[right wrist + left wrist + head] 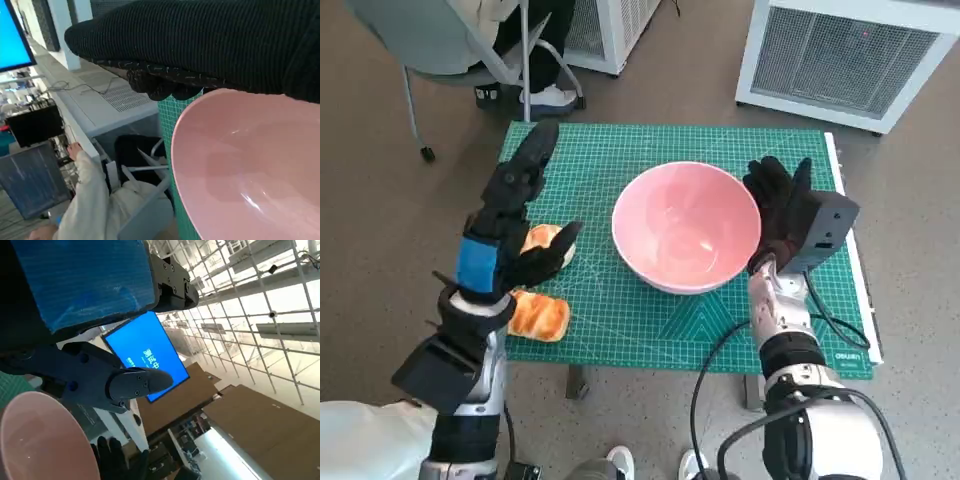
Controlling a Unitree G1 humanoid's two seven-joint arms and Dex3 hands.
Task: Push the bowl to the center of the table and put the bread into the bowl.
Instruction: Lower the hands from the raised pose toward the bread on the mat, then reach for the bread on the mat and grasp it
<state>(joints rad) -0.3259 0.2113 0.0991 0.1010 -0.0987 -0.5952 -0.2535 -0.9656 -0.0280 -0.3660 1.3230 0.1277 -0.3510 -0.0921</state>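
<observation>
Two pieces of bread lie on the green cutting mat that covers the table, both near its left edge: one sits close to the front left corner, and the other lies a little farther back, partly hidden behind the left hand. That hand hangs raised over the left side of the mat, fingers stretched apart and thumb spread toward the bowl, holding nothing. One pink bowl stands upright around the middle of the mat, slightly toward the right edge. Beside the bowl's right rim is the right hand, its gloved fingers spread and pointing to the far edge; the right wrist view shows the glove just over the rim, though whether it touches cannot be told. Past the far left corner stands a chair with a person's legs.
</observation>
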